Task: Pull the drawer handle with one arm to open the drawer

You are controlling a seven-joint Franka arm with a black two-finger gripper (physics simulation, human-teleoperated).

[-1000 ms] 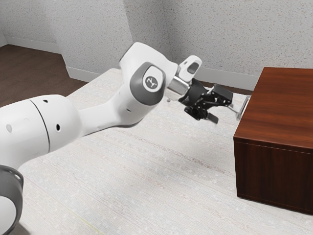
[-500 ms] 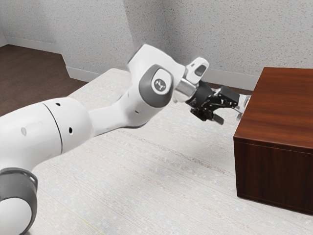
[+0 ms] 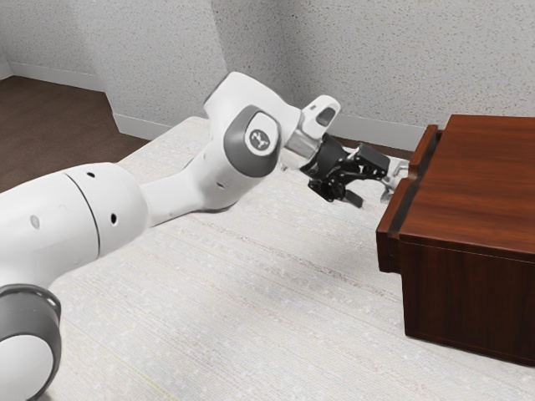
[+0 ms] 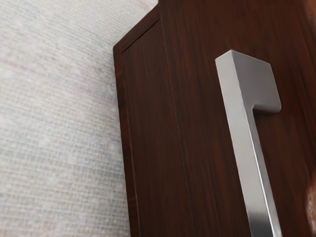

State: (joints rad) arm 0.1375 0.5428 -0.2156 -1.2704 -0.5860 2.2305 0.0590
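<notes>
A dark wooden cabinet (image 3: 476, 200) stands on the table at the exterior view's right. Its drawer front (image 3: 399, 213) sticks out a short way from the cabinet body. The silver bar handle (image 3: 395, 177) sits on that front, at the tips of my black gripper (image 3: 374, 182). The fingers stand apart, so the gripper is open, with the handle among them. In the wrist view the handle (image 4: 244, 138) runs close along the drawer front (image 4: 163, 148), off to one side of the hand's middle.
The pale table top (image 3: 276, 284) stretches wide in front of the cabinet. My white arm (image 3: 167, 200) crosses it from the exterior view's left. Grey walls and a dark floor (image 3: 50, 117) lie behind.
My gripper first reached the handle, then drew back toward the exterior view's left. The drawer front came out of the cabinet with it.
</notes>
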